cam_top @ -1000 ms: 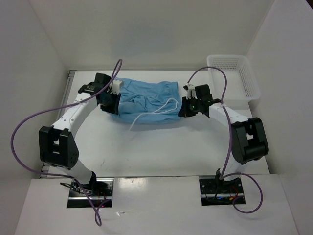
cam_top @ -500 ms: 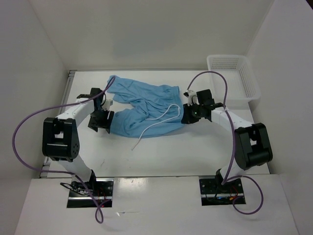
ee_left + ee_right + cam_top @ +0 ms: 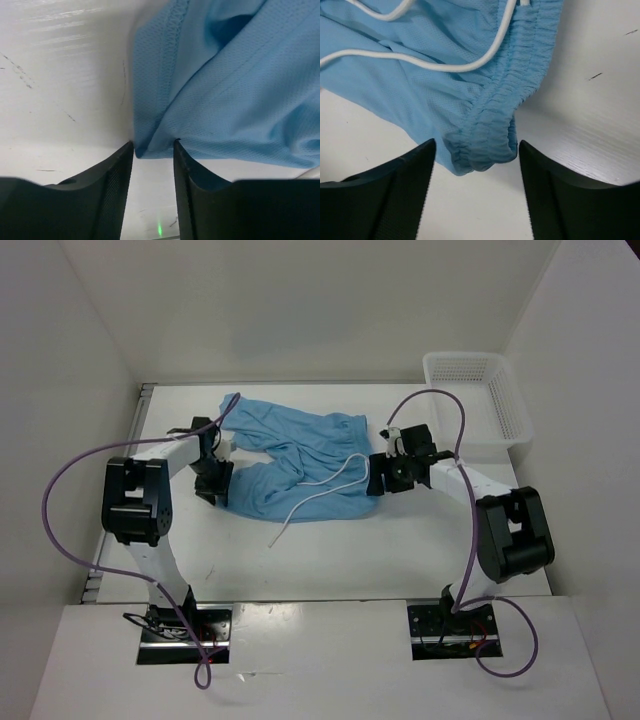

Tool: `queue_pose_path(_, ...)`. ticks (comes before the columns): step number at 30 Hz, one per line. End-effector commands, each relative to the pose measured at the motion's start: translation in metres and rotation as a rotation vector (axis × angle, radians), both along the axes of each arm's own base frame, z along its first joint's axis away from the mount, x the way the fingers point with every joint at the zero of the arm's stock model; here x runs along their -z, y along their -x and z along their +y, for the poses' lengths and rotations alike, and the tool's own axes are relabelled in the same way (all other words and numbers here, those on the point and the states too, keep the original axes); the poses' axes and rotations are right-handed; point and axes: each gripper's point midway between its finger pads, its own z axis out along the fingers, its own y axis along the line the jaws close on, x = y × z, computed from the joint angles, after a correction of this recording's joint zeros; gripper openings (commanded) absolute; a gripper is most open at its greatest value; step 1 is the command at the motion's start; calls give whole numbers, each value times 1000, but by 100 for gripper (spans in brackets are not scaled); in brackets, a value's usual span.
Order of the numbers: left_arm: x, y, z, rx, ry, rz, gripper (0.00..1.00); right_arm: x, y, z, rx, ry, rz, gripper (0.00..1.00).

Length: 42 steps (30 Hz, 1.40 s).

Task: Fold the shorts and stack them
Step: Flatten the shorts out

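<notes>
Top external view: light blue soft fabric shorts [image 3: 295,465] lying between both claws.
Left claw [image 3: 153,146]: pinched on shorts' hem corner at fingertips.
Right claw [image 3: 477,146]: spread wide, waistband corner between fingers, ungripped.

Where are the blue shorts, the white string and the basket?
shorts [image 3: 285,445]: top view, middle of the blue cloth.
drawstring [image 3: 460,69]: right wrist view, on the white cord's curve.
basket [image 3: 513,400]: top view, on its right wall.

You see the shorts [image 3: 290,455] rumpled on the table [image 3: 400,540], light blue; one leg seems flung up-left; the white drawstring [image 3: 318,483] trails across them.
</notes>
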Motion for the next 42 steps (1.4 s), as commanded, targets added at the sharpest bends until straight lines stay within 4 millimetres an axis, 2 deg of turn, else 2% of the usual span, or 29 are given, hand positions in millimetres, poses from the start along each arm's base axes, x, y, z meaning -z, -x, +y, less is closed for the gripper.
queue_pose_path(1,34,7,-23,17,125,65,43,6,-13,9,44,-41,14,69)
queue_pose_path(4,35,0,-29,21,158,63,19,8,-12,17,16,-78,25,35)
queue_pose_path(5,34,-1,-28,13,168,62,14,8,-14,18,26,-84,33,15)
queue_pose_path(9,25,-8,-27,-7,213,50,1,3,-32,23,31,-97,4,0)
queue_pose_path(10,8,-24,-28,-14,257,-10,1,-19,-55,29,28,-114,-58,0)
queue_pose_path(11,-19,-45,-22,-18,255,-98,0,-34,-70,33,33,-130,-93,0)
queue_pose_path(12,-69,-93,-13,-13,248,-264,0,-42,-86,38,42,-144,-112,0)
queue_pose_path(13,-106,-120,3,-32,249,-378,0,-93,-124,46,41,-173,-241,0)
queue_pose_path(15,-180,-160,21,-31,235,-587,0,-124,-165,48,81,-168,-327,0)
queue_pose_path(16,-252,-187,29,-11,213,-769,0,-187,-195,52,82,-189,-482,0)
queue_pose_path(18,-295,-202,40,-17,178,-866,0,-214,-220,49,84,-145,-565,0)
queue_pose_path(19,-334,-209,46,-11,162,-962,0,-260,-229,49,97,-165,-661,0)
queue_pose_path(21,-354,-204,45,-6,159,-993,0,-287,-233,41,101,-156,-731,0)
queue_pose_path(23,-361,-193,44,-6,158,-994,0,-301,-218,43,67,-171,-745,0)
queue_pose_path(24,-338,-187,44,-22,159,-929,0,-291,-199,45,21,-173,-706,0)
queue_pose_path(26,-333,-166,43,-33,154,-893,0,-272,-178,47,-34,-167,-651,0)
queue_pose_path(27,-321,-156,44,-46,146,-854,0,-233,-163,45,-61,-139,-569,0)
queue_pose_path(28,-286,-144,42,-59,156,-761,0,-237,-146,45,-91,-147,-574,0)
queue_pose_path(29,-287,-128,42,-66,144,-756,0,-224,-134,44,-111,-139,-544,0)
queue_pose_path(30,-273,-115,42,-79,135,-712,0,-188,-117,41,-137,-120,-464,0)
queue_pose_path(31,-271,-100,41,-84,128,-704,0,-174,-104,40,-159,-117,-426,0)
queue_pose_path(32,-230,-75,39,-103,132,-573,0,-176,-86,40,-195,-128,-428,0)
queue_pose_path(33,-213,-61,35,-102,123,-517,0,-144,-65,37,-220,-118,-350,0)
queue_pose_path(34,-204,-40,29,-97,120,-476,0,-134,-54,35,-258,-102,-342,0)
queue_pose_path(35,-165,-13,28,-111,117,-356,0,-134,-41,33,-282,-100,-347,0)
queue_pose_path(36,-149,2,31,-122,92,-308,0,-109,-24,28,-298,-81,-293,0)
queue_pose_path(39,-106,50,27,-135,86,-151,0,-76,14,17,-377,-33,-231,0)
queue_pose_path(40,-83,77,26,-142,77,-57,0,-67,28,14,-407,-29,-197,0)
queue_pose_path(42,-74,90,29,-156,67,-12,0,-51,48,7,-491,8,-188,0)
